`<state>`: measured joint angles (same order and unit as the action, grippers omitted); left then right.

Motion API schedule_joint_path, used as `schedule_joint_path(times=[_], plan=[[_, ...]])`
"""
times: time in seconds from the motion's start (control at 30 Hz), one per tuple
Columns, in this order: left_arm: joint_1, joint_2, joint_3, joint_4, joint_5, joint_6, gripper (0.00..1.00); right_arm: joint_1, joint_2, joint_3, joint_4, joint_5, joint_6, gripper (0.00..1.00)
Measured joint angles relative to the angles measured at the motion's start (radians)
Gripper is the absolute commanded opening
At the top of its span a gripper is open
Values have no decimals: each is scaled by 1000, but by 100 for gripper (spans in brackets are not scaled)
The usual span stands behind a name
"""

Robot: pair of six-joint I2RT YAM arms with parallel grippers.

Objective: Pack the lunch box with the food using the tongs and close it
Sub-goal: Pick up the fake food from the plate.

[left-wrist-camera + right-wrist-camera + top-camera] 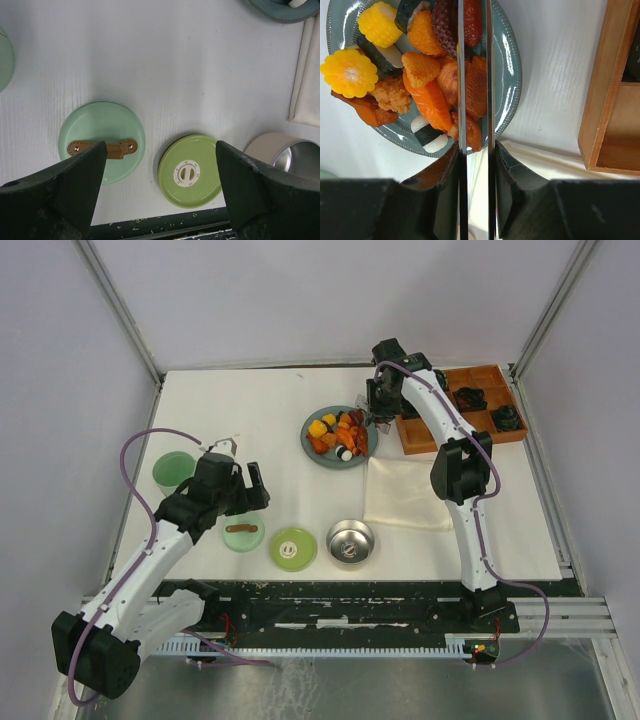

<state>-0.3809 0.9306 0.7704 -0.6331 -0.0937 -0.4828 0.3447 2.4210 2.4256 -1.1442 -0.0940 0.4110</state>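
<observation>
white table (250,420); tongs (461,100) tips cut off over plate (512,75).

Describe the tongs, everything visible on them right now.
The tongs are two thin, mirror-bright metal arms running nearly parallel with a narrow gap between them. The right gripper clamps them from both sides. They reach out over the grey-blue plate and the food, with red-brown pieces showing in the gap. Their tips run out of the wrist view, so whether they pinch anything cannot be told.
</observation>
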Motion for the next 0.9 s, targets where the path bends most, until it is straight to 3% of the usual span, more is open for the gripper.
schedule_joint_path(times=[0.9], plan=[[0,-15,0,0,0,0,95,5,-365,-271,-18,45,-46,19]])
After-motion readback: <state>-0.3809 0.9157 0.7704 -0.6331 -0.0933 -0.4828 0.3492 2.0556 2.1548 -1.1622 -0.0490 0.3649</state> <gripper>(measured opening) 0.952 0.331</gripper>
